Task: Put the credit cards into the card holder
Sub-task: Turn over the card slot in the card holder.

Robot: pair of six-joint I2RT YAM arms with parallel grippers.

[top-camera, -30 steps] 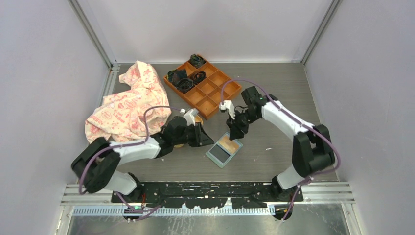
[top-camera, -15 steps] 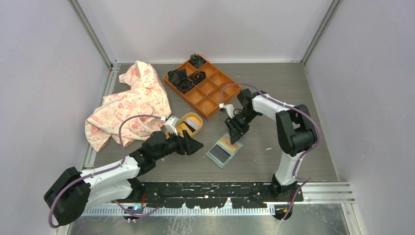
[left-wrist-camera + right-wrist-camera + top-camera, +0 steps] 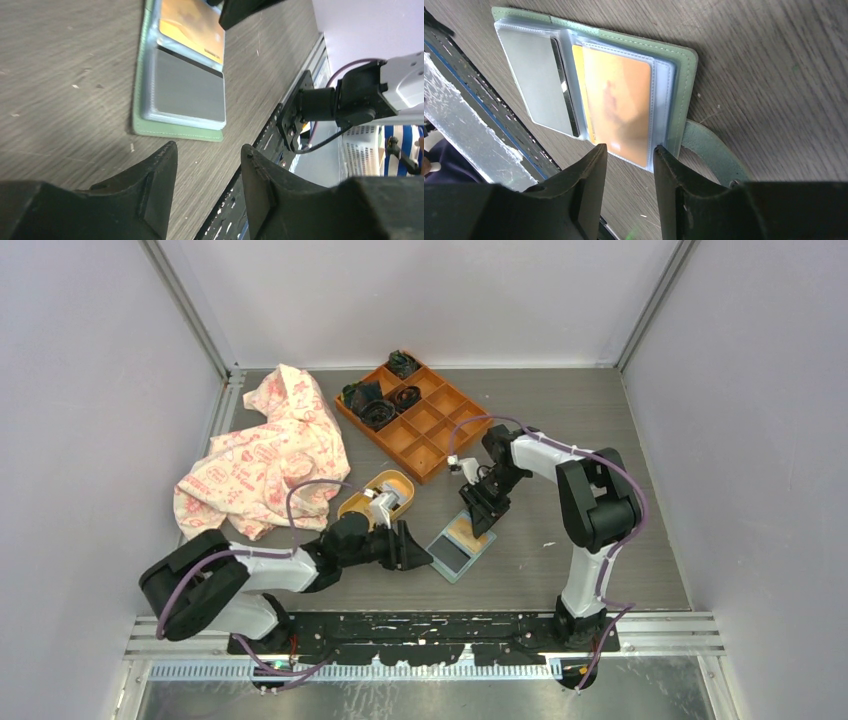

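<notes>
Card holder (image 3: pixel 685 95) just beside right hand (image 3: pixel 629 149)

The card holder (image 3: pixel 183 70) lies open on the desk (image 3: pixel 65 75), a grey card (image 3: pixel 187 92) and an orange card (image 3: pixel 192 27) in its clear sleeves. The left gripper's (image 3: pixel 209 150) empty jaws stand parted near its edge.

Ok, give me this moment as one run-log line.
card holder open flat | left pincer open, empty, beside it | right pincer open, empty, at its tab end
</notes>
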